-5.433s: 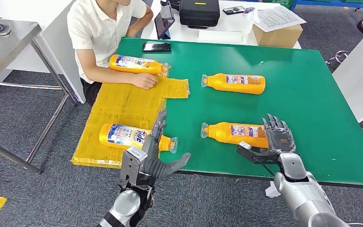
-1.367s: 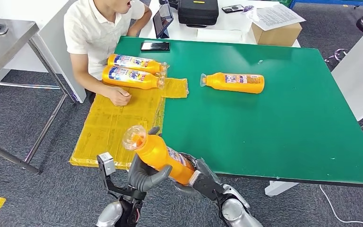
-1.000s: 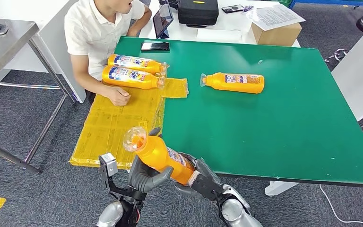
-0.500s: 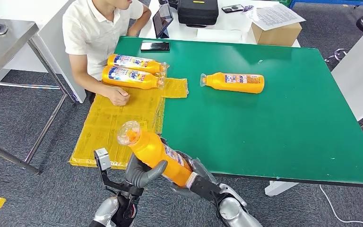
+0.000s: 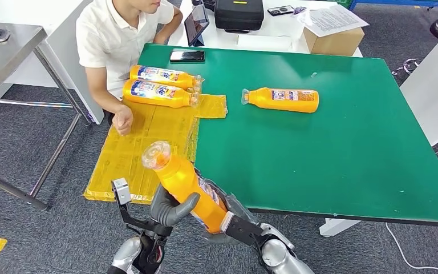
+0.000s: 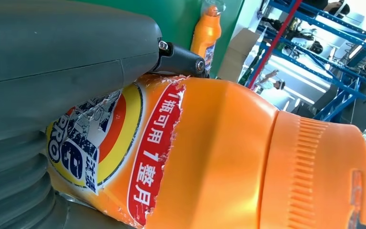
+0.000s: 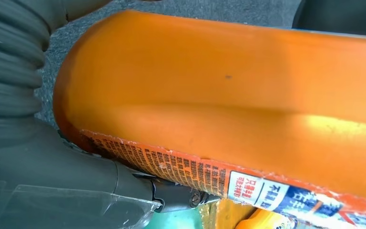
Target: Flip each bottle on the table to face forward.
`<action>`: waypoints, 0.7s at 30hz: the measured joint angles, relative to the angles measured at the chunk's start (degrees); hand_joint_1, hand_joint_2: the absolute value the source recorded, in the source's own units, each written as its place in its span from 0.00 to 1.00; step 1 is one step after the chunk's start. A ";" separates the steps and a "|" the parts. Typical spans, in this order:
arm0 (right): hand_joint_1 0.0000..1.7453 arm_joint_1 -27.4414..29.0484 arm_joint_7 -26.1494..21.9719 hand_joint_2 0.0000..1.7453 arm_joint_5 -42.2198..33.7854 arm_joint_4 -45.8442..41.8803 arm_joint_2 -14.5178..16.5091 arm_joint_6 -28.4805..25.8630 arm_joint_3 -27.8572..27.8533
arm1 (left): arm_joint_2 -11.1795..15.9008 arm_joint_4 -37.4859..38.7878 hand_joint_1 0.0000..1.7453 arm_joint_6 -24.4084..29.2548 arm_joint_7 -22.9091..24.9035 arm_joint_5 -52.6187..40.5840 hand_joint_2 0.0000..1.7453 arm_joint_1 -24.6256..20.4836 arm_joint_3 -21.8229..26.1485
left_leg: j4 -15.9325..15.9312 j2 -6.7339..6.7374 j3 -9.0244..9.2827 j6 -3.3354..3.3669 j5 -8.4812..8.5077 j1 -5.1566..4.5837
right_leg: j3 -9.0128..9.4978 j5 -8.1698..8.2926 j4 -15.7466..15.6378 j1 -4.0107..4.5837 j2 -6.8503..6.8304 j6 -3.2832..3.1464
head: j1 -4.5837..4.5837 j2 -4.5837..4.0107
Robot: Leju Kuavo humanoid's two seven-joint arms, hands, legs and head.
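Both robot hands hold one orange bottle [image 5: 185, 182] off the near edge of the green surface [image 5: 331, 137], tilted, its clear-capped neck pointing up and to the far left. The left robot hand [image 5: 171, 208] wraps the bottle's middle from the left, thumb across the label; the right robot hand [image 5: 231, 222] cups the base from the near right. A second bottle [image 5: 282, 99] lies on its side further back on the surface, cap to the left. Two more bottles [image 5: 161, 85] lie side by side on the yellow sheet [image 5: 131, 154] at the far left, beside a seated person [image 5: 114, 40].
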 joint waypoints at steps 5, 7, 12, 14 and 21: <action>0.00 0.27 -1.11 1.00 -1.21 -0.15 1.10 -2.56 -0.13 | -0.15 -0.99 1.00 4.64 -1.04 1.20 1.00 0.00 1.28 | 0.00 0.02 0.00 0.00 0.00 0.01 | -0.01 0.00 0.00 0.01 0.01 0.00 | 0.01 0.00; 0.00 1.27 -1.87 1.00 -1.60 -1.12 2.13 -8.08 -0.87 | -0.49 -2.63 1.00 12.78 -3.16 0.06 1.00 0.01 2.78 | 0.00 0.02 0.00 0.00 0.00 0.02 | -0.02 0.00 0.00 0.02 0.01 0.00 | 0.02 0.00; 0.00 5.55 -4.72 1.00 -2.92 -8.82 5.16 -36.63 -6.25 | -0.90 -9.08 1.00 40.44 -14.72 -16.32 1.00 0.03 6.21 | 0.00 -0.10 -0.05 -0.02 0.02 0.05 | -0.04 -0.01 0.02 0.03 -0.07 -0.01 | 0.01 0.00; 0.00 6.99 -5.27 0.50 -2.12 -14.06 6.40 -43.54 -10.03 | -0.92 -10.71 1.00 48.38 -18.15 -27.39 1.00 -0.12 6.34 | 0.00 -0.15 -0.06 -0.02 0.02 0.04 | -0.04 -0.01 0.01 0.02 -0.10 -0.02 | 0.02 0.00; 0.00 9.35 -5.52 0.25 2.33 -31.88 13.81 -45.70 -29.42 | -2.24 -8.05 1.00 52.77 -15.46 -65.69 1.00 -1.77 11.01 | 0.00 -0.20 -0.05 0.00 0.03 -0.04 | -0.03 0.01 -0.01 -0.07 -0.12 0.00 | 0.03 0.00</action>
